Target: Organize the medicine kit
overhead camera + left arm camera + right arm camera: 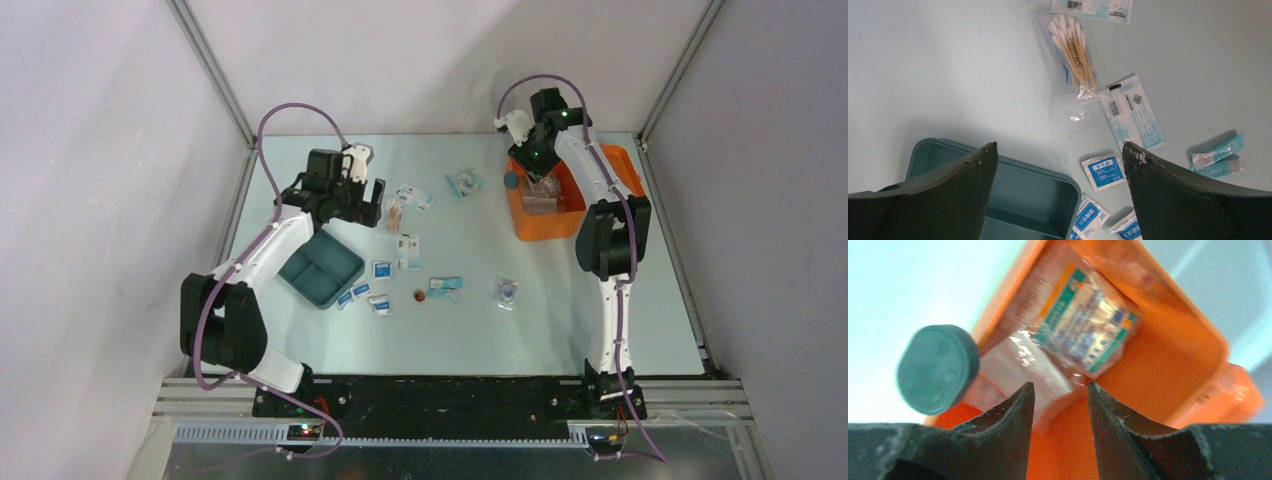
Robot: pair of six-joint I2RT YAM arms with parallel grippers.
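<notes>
The kit [548, 225] sits at the far right of the surface [470, 330], straight under the right gripper [1059, 386]. That gripper points down into the open box. Its jaws stand a narrow gap apart, and nothing is clearly pinched between them. The left gripper [1059, 147] is spread wide and empty. It hangs over the left half of the surface, well apart from the kit, which lies away to its right. The right arm is plainly the nearer one.

From above, the box seems to run near-to-far, with its lid [625, 165] folded out flat to the right. The arm covers much of it, so its long axis is uncertain. The kit is bright orange plastic. It already holds a printed packet [1088, 325] and a clear pouch [1013, 365], both lying against the left wall. A teal cap [938, 370] shows at that wall. Whether it rests on the rim or just outside is unclear.

The rest is loose below and beyond the left gripper:
- The tray [1013, 175] lies partly under the left finger.
- The swabs [1073, 52] are further out.
- Blue sachets [1104, 171] lie beside the tray.

By my judgement, most of the sorting is not yet done. The left arm is better placed to gather these items, and the right arm to pack them.
</notes>
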